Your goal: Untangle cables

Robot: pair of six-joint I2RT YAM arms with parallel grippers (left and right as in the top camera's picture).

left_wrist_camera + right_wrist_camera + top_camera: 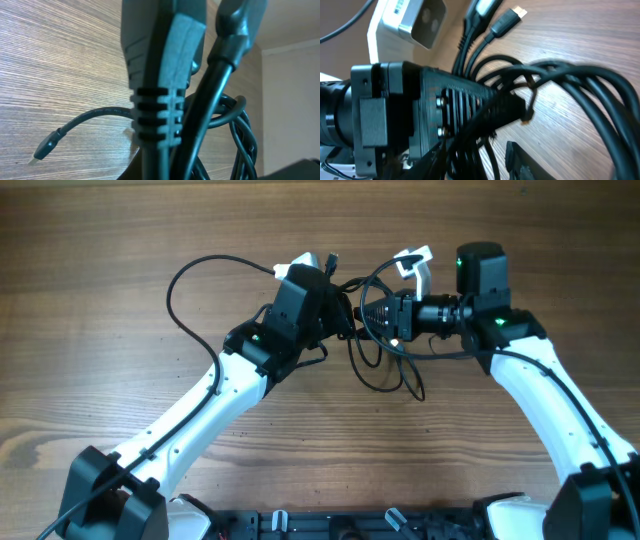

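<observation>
The cables point(385, 375) are a knot of thin black cords held above the wooden table between my two arms. The long cord off to the left is my left wrist camera's own cable. My left gripper point(335, 305) is shut on the bundle, and two plug ends point(160, 65) stand right in front of its camera. A loose plug end point(47, 145) hangs above the wood. My right gripper point(368, 315) points left at the knot. In the right wrist view several cords point(580, 80) run between its fingers point(520, 160), with bare wood showing beside one finger.
In the right wrist view the left gripper's black ribbed body point(455, 110) and white camera housing point(415, 20) sit very close. The bases of both arms point(330, 525) stand at the table's front edge. Bare wood point(80, 330) surrounds the knot.
</observation>
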